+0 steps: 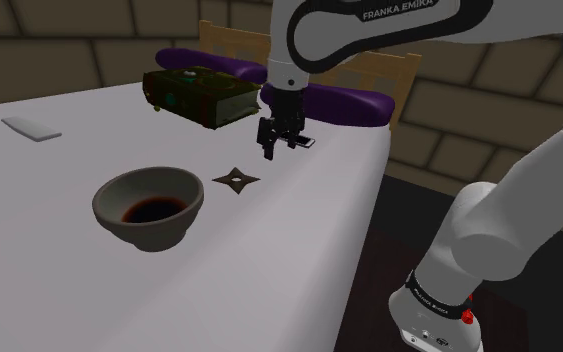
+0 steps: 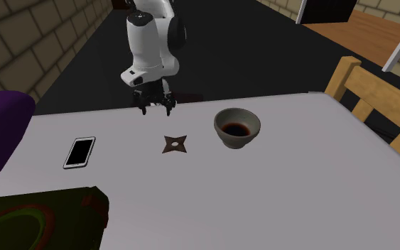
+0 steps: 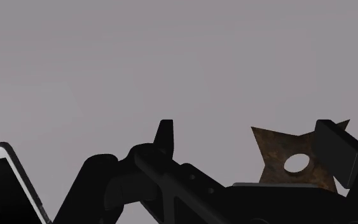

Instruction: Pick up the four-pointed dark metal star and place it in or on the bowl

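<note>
Where the gripper (image 1: 281,148) hangs: I find it above the bed (image 1: 269,280), clear of the surface, pointing down, off to one side of the star (image 1: 236,180) and near it.
Fingers (image 3: 165,137): I read them as standing well apart in the wrist view, one near the middle and the other at the star's edge; they clasp nothing.
Star: four-pointed, dark and rust-brown, a round hole through its middle, lying flat on the bed; in the wrist view one point is hidden behind a finger, and I cannot tell whether the two touch.
Bowl (image 1: 149,205): grey, upright, dark at the bottom inside; I place it near the star but apart from it, toward the shoulder view's left.
Phone (image 2: 80,151): flat on the bed, black screen in a white rim, on the opposite side of the star from the bowl.
Box (image 1: 201,95): dark green with a patterned top, resting on the bed beyond the star in the shoulder view.
Headboard (image 1: 231,42): wooden, at the bed's far end behind the box, with two purple pillows in front of it.
</note>
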`<state>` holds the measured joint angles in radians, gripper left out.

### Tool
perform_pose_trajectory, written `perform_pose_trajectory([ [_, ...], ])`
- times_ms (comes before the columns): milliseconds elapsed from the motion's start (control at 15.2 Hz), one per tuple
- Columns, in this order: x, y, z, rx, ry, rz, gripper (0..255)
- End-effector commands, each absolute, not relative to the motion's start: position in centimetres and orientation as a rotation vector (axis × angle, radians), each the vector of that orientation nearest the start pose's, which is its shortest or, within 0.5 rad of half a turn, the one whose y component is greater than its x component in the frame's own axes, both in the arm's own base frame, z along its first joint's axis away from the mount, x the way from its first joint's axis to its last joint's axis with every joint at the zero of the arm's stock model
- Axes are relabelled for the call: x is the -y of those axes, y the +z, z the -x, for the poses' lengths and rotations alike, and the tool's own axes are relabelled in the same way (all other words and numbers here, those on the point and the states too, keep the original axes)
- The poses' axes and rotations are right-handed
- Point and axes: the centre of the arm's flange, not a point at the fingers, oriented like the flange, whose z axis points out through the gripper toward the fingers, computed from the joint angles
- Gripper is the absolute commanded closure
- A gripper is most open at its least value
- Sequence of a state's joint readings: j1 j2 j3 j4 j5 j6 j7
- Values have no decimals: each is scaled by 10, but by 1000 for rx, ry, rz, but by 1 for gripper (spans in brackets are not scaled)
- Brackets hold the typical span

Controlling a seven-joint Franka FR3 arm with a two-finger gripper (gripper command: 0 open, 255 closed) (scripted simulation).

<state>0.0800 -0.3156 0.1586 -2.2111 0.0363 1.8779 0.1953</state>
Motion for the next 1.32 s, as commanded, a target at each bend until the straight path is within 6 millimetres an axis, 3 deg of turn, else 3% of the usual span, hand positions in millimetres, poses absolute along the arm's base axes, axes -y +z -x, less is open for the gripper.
perform_pose_trajectory([
  [0, -130, 494, -459, 74, 19, 3154, 0],
  [462, -190, 461, -513, 195, -5, 3133, 0],
  [924, -190, 424, -513, 195, -5, 3133, 0],
  [1254, -190, 421, -513, 195, -5, 3133, 0],
])
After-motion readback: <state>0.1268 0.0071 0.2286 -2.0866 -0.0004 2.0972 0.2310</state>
